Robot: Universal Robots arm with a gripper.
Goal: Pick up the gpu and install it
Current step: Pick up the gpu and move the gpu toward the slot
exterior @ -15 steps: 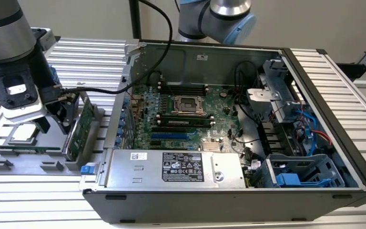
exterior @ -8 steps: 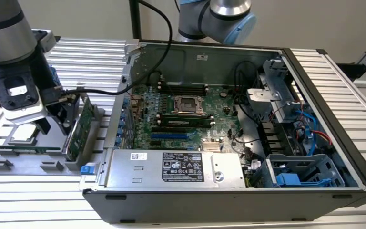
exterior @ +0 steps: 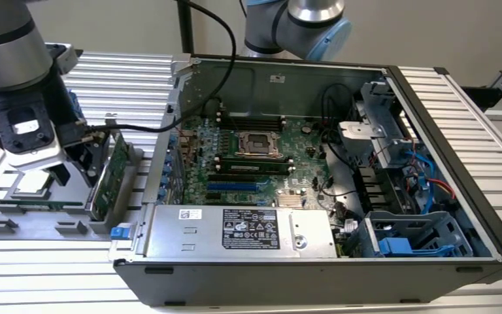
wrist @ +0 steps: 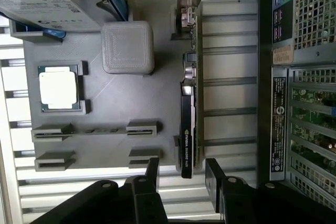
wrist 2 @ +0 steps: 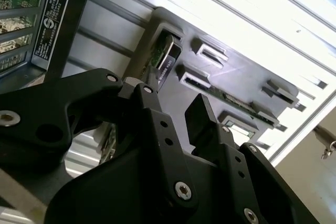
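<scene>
The gpu (wrist: 187,124) stands on edge in a slot of the grey holder tray (wrist: 115,100), its silver bracket at the far end. The card's black end (wrist 2: 164,62) also appears in the second wrist view. My gripper (wrist: 182,172) is open, its two black fingers (wrist: 153,174) spread a little above the card's near end, one on each side of its line, with nothing held. In the exterior view the gripper (exterior: 75,169) hangs over the tray at the exterior view's left, close beside the upright gpu (exterior: 109,175).
The open computer case (exterior: 425,124) lies right of the tray, its motherboard (exterior: 251,157) with blue slots exposed. On the tray sit a processor chip (wrist: 59,88), a grey block (wrist: 127,46) and a hard drive in a blue caddy (wrist: 50,3). The case's back wall (wrist: 278,124) runs close beside the card.
</scene>
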